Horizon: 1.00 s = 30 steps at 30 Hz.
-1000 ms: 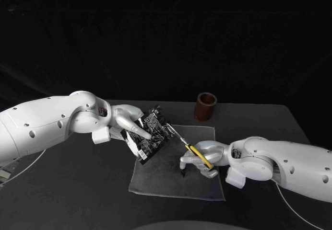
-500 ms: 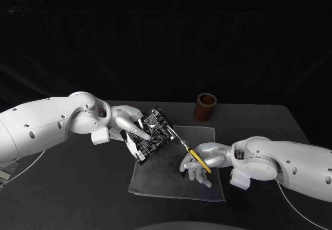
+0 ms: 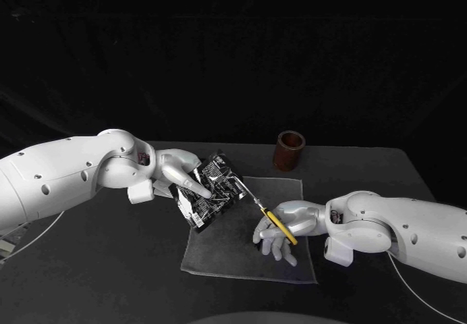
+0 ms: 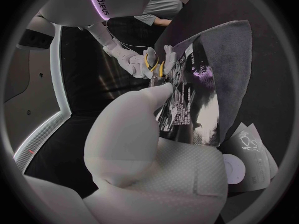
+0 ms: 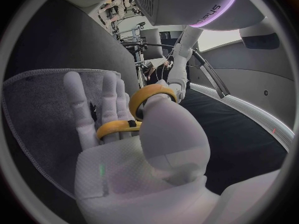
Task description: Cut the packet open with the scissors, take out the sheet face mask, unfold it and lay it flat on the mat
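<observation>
My left hand (image 3: 181,177) holds the black printed packet (image 3: 211,189) tilted above the left part of the grey mat (image 3: 238,256); in the left wrist view the packet (image 4: 193,104) lies against my fingers (image 4: 134,124). My right hand (image 3: 284,228) grips the yellow-handled scissors (image 3: 268,214) over the mat's right side, the blades pointing up-left, their tip close to the packet's right edge. In the right wrist view the yellow handle loops (image 5: 134,112) sit around my thumb and fingers (image 5: 99,109), the other fingers stretched out over the mat (image 5: 37,99).
A brown cylindrical cup (image 3: 289,150) stands behind the mat near the table's far edge. The black table (image 3: 107,270) spreads out on both sides of the mat.
My right hand has uncurled its fingers and spread them over the mat, the scissors shifting slightly. The left hand has stayed in place, holding the packet.
</observation>
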Available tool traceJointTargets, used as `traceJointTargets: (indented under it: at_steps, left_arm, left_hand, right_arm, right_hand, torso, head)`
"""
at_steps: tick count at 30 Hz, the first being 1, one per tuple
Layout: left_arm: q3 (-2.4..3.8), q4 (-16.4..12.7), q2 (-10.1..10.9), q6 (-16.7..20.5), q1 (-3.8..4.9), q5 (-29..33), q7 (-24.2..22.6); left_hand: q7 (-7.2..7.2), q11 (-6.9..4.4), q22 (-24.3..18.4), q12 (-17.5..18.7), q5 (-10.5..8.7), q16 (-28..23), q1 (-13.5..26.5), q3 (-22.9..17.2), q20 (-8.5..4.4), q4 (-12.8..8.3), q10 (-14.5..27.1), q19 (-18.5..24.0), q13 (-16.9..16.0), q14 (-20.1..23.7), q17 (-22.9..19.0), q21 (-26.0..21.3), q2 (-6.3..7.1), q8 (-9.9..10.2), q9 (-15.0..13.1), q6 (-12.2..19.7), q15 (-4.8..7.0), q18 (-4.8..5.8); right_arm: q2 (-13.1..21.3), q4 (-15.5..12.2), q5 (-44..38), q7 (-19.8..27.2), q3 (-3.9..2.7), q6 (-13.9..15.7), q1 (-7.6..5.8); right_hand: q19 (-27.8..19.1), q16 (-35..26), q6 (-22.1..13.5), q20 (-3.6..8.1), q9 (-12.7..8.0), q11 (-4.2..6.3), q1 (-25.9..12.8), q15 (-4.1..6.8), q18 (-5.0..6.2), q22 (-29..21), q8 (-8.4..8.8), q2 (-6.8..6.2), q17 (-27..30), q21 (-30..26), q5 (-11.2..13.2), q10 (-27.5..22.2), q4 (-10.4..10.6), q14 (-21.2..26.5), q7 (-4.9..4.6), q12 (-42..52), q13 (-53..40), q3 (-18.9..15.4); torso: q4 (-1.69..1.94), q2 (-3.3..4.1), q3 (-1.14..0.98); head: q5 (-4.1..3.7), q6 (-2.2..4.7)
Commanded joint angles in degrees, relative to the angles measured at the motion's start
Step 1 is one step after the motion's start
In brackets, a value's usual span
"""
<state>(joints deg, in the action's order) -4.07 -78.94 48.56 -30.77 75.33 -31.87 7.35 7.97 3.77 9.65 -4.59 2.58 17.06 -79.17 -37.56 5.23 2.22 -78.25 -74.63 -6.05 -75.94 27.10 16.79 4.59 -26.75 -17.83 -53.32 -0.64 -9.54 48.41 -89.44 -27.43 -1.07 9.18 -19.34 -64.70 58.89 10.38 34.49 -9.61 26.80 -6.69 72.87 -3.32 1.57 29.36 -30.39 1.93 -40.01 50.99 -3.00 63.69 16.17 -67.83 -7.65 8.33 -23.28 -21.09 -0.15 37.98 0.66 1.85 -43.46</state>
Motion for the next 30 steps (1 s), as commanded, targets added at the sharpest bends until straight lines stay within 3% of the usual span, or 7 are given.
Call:
traceJointTargets:
  at_steps: [1,5,8,10,14,23,30]
  left_arm:
    - [-0.02,-0.14,-0.11,-2.28,-0.03,0.07,0.01]
    - [-0.02,-0.17,-0.13,-3.14,-0.03,0.07,0.12]
    - [-0.02,-0.18,-0.13,-3.79,-0.03,0.07,0.26]
    - [-0.02,-0.16,-0.13,-4.14,-0.03,0.07,0.36]
    - [-0.02,-0.11,-0.11,-4.62,-0.03,0.07,0.45]
    - [-0.02,0.47,-0.15,-6.06,-0.03,0.17,0.86]
    - [-0.02,1.06,-0.46,-7.22,-0.03,0.86,1.8]
  left_hand:
    - [-0.13,-0.07,0.05,-0.33,0.19,0.28,-0.3,-0.27,-0.26,-0.1,-0.36,-0.02,-0.06,-0.12,0.05,0.34,-0.3,-0.16,-8.92,-0.43,0.43,-0.63]
    - [-0.13,-0.08,0.09,-0.31,0.19,0.29,-0.3,-0.29,-0.26,-0.11,-0.37,0.0,-0.07,-0.11,0.13,0.39,-0.27,-0.13,-8.98,-0.44,0.44,-0.63]
    - [-0.13,-0.08,0.09,-0.31,0.19,0.29,-0.3,-0.29,-0.26,-0.11,-0.37,0.0,-0.07,-0.11,0.13,0.39,-0.27,-0.13,-8.98,-0.44,0.44,-0.63]
    - [-0.14,-0.08,0.1,-0.31,0.19,0.29,-0.31,-0.31,-0.27,-0.12,-0.38,0.0,-0.08,-0.1,0.16,0.41,-0.25,-0.12,-9.01,-0.45,0.44,-0.63]
    - [-0.14,-0.08,0.1,-0.31,0.19,0.29,-0.31,-0.31,-0.27,-0.12,-0.38,0.0,-0.08,-0.1,0.16,0.41,-0.25,-0.12,-9.01,-0.45,0.44,-0.63]
    - [-0.14,-0.09,0.12,-0.3,0.19,0.29,-0.33,-0.33,-0.28,-0.14,-0.38,0.01,-0.08,-0.1,0.21,0.44,-0.23,-0.11,-9.05,-0.46,0.45,-0.64]
    - [-0.12,-0.07,0.21,-0.35,0.18,0.36,-0.14,-0.41,-0.24,0.15,-0.53,0.02,-0.16,-0.17,0.45,0.56,-0.49,-0.01,-9.22,-0.44,0.43,-0.6]
  right_arm:
    - [-0.15,-0.03,1.01,1.58,-0.14,-2.2,-0.15]
    - [-0.28,0.13,0.98,1.56,-0.14,-2.79,-0.17]
    - [-0.42,0.44,0.82,1.52,-0.14,-3.54,-0.23]
    - [-0.51,0.74,0.68,1.46,-0.14,-4.36,-0.28]
    - [-0.55,1.08,0.19,1.3,-0.14,-6.31,-0.38]
    - [-0.18,1.53,-0.61,0.99,-0.15,-9.56,-0.46]
    - [-0.29,1.96,-0.76,1.08,-0.15,-12.05,-0.47]
  right_hand:
    - [2.27,-3.7,-17.42,-0.28,-0.7,-1.03,0.76,-1.22,8.89,-1.9,-0.6,-0.12,2.72,-2.3,0.2,-3.42,0.01,4.34,-4.1,-2.65,3.18,-0.35]
    - [3.98,-5.15,-17.93,-0.8,-1.26,-1.45,1.01,-1.65,8.98,-3.26,-1.41,-0.01,4.74,-3.63,0.19,-3.76,-0.03,5.32,-4.36,-3.25,5.47,-0.58]
    - [4.9,-6.51,-18.93,-1.33,-1.71,-2.31,1.21,-2.43,8.91,-4.12,-1.85,-0.02,6.45,-4.44,0.19,-6.28,-0.04,7.28,-4.03,-4.48,7.58,-0.71]
    - [5.37,-6.88,-19.88,-2.22,-2.16,-3.27,1.34,-3.44,8.82,-4.74,-2.14,-0.2,8.5,-4.99,0.17,-8.17,0.01,11.45,-4.11,-4.61,9.16,-0.71]
    - [5.9,-6.81,-21.76,-3.01,-3.23,-4.22,1.55,-4.39,8.91,-5.26,-1.63,-0.61,10.52,-5.25,0.17,-11.12,0.06,14.48,-4.02,-4.65,10.99,-0.29]
    - [6.3,-6.57,-21.22,-3.39,-2.74,-4.29,2.72,-4.67,9.03,-5.8,-4.15,-0.69,12.59,-5.35,0.2,-10.62,-0.38,16.11,-4.5,-3.69,12.37,0.38]
    - [6.21,-6.67,-19.99,-3.66,-3.01,-4.62,3.12,-5.01,8.98,-6.21,-5.35,-0.61,13.98,-5.51,0.19,-11.33,-0.49,17.39,-3.73,-3.78,13.53,0.35]
  torso:
    - [-0.04,-0.01,0.05]
    - [0.01,-0.01,0.04]
    - [-0.03,-0.02,0.02]
    - [-0.01,-0.01,0.02]
    - [0.0,-0.04,0.0]
    - [-0.13,-0.04,-0.01]
    - [0.01,-0.03,-0.03]
  head:
    - [0.08,-0.08]
    - [0.14,-0.13]
    - [0.2,-0.17]
    - [0.2,-0.18]
    - [0.19,-0.3]
    - [0.37,-0.34]
    - [0.32,-0.47]
